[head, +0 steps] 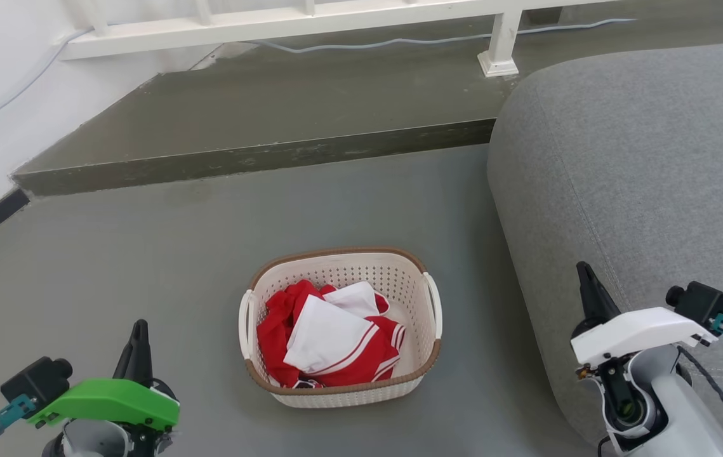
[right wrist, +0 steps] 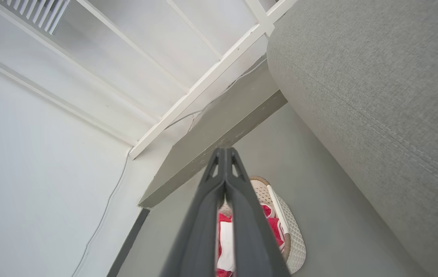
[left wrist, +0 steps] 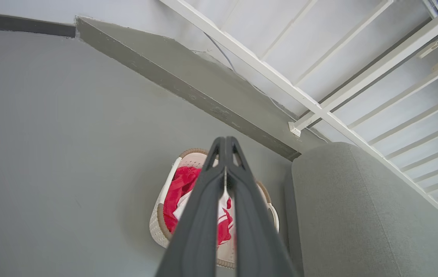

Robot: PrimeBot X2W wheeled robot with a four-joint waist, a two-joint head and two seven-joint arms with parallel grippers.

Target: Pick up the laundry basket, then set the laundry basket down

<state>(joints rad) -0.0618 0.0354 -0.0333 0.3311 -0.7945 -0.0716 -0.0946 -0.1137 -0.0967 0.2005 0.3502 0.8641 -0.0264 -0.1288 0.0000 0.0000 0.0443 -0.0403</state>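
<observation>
Beyond both sets of fingertips a dark raised step (head: pixel 259 120) crosses the grey floor (head: pixel 113 254). A white railing (head: pixel 285 22) stands on the step and a pale cable (head: pixel 399 42) trails along it. A grey fabric sofa (head: pixel 640 165) bulks up beside and behind our right pincer (head: pixel 585 277), its rounded corner near the basket's right-hand side. Only bare floor lies between the left pincer and the basket.

The laundry basket (head: pixel 342 252) sits on the floor between our two pincers, well apart from both: to the right of our left pincer (head: pixel 139 333) and to the left of the right one. It is cream-white and perforated, rounded-rectangular, with a brown woven-look rim. Inside it lies a crumpled red-and-white garment (head: pixel 329 343).

We count one basket with two white loop handles, the left handle (head: pixel 245 324) and the right handle (head: pixel 435 304), plus one sofa and two pincers. Each pincer has its two dark fingers pressed together at the tips, gripping nothing.
</observation>
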